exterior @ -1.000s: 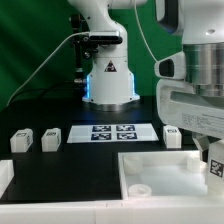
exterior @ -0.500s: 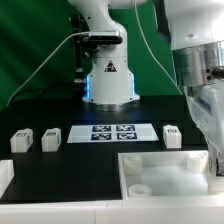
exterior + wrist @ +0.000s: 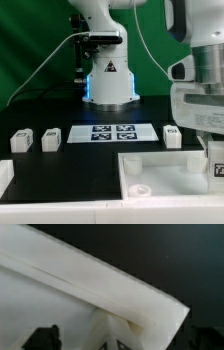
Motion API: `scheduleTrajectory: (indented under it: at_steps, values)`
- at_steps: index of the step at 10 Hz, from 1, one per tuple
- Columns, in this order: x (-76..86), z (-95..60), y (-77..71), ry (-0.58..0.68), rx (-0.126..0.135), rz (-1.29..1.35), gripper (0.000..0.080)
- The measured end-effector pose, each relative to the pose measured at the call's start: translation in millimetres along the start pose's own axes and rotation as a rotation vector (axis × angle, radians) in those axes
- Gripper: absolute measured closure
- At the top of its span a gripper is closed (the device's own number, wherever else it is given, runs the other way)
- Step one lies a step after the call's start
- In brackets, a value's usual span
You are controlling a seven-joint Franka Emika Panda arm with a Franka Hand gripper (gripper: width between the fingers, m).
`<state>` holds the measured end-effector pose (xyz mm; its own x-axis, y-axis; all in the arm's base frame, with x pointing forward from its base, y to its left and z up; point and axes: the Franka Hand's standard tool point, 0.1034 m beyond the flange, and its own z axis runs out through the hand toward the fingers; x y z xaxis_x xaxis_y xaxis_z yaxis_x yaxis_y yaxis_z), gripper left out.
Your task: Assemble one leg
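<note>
Leg (image 3: 172, 136) flat on bench (image 3: 80, 155), shown by exterior view alone, just beside marker board (image 3: 112, 131) and behind white panel (image 3: 185, 172). Panel corner filling wrist view, with fingers (image 3: 45, 339) only dark blurred tips over it, not on leg; spread apart.

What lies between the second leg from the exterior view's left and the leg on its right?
The marker board lies flat between the second leg and the right leg, shown in the exterior view only.
</note>
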<state>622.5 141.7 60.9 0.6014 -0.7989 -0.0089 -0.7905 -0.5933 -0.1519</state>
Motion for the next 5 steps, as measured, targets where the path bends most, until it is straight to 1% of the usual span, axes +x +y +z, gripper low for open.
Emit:
scheduleTrajectory:
  at_steps: [2, 3, 4, 5]
  values:
    - [3.5, 0.0, 1.7, 0.001, -0.001, -0.260, 0.0152]
    - [4.9, -0.9, 1.1, 0.004, -0.005, -0.391, 0.0150]
    - [12.5, -5.3, -3.0, 0.017, -0.017, -0.607, 0.0150]
    - [21.2, -7.6, -6.5, 0.023, -0.016, -0.757, 0.0150]
